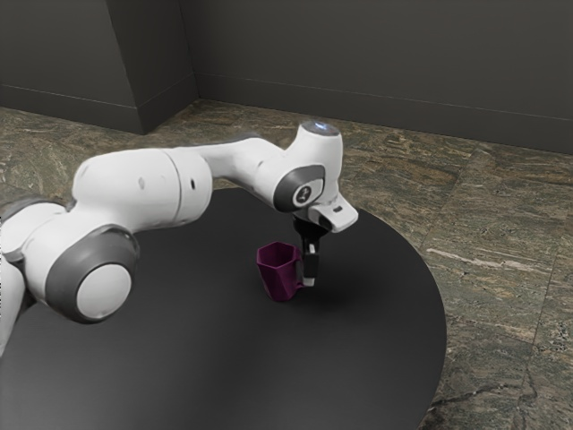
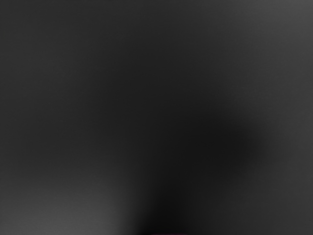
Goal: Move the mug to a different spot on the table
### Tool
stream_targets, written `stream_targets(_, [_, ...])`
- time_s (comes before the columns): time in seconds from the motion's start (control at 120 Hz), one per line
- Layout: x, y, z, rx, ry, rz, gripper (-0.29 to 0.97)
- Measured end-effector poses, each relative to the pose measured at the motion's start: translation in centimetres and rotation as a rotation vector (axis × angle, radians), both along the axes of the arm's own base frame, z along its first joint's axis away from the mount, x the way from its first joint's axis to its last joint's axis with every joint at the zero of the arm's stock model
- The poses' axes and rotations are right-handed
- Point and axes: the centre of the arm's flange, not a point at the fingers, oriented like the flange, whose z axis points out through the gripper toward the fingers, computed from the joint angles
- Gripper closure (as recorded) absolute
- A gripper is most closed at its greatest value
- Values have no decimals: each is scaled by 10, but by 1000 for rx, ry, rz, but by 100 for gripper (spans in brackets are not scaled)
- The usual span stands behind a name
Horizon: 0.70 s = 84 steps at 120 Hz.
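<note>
Exterior view: a purple mug stands upright mid-desk, with the gripper low against its side toward the exterior view's right; whether the gripper clasps it cannot be told. Stone floor surrounds the desk. Wrist view: dark, shadowed desk surface.

The mug is a deep plum purple, totally plain, no print. The tabletop is flat charcoal, pretty much black. The arm is glossy white with mid-grey joint caps, and the tool is black. The floor is mottled brown-grey stone tile with pale veins, and the walls are plain dark grey.
</note>
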Motion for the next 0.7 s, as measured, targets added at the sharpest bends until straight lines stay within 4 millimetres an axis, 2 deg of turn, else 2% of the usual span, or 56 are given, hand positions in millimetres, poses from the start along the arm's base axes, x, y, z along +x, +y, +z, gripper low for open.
stream_targets(0.075, [0, 0, -4, 1, 2, 3, 1])
stream_targets(0.108, [0, 0, -4, 1, 2, 4, 5])
stream_targets(0.233, [-1, -4, -4, 3, -2, 4, 38])
stream_targets(0.308, [-2, -4, -1, 3, -4, 10, 52])
stream_targets(0.608, [-13, 9, 14, 44, 78, 51, 65])
stream_targets(0.7, [-18, 16, 30, 91, 94, 59, 68])
